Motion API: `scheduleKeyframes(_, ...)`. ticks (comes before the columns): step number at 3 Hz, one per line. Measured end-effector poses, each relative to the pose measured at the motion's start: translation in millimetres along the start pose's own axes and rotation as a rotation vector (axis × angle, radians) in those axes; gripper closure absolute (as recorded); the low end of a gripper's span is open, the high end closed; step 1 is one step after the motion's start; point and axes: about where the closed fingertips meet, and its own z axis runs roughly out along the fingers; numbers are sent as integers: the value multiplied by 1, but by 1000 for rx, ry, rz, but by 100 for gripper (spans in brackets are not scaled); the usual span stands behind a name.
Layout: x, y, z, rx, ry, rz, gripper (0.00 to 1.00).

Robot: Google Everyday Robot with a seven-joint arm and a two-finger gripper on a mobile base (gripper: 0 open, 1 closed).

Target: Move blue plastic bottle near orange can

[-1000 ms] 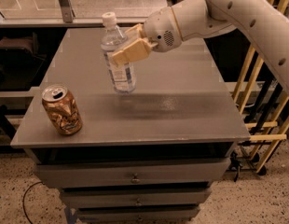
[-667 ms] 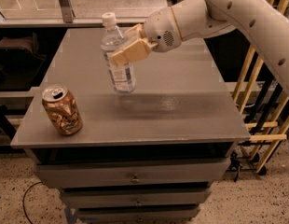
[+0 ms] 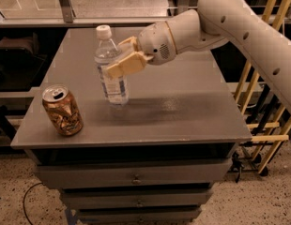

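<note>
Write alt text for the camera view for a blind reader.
The gripper of a white robot arm clamps a clear plastic water bottle with a white cap over a grey drawer cabinet. An orange metal drink can stands apart at the picture's lower left.

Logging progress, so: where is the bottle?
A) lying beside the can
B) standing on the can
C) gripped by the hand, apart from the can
C: the hand, above the table, is shut on the bottle; bare surface separates it from the can.
</note>
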Motion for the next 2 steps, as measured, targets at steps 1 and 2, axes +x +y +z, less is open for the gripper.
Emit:
scheduleKeyframes(1, 2, 8, 17, -52, -22, -22, 100)
scheduleKeyframes(2, 2, 10, 35, -91, -30, -57, 100)
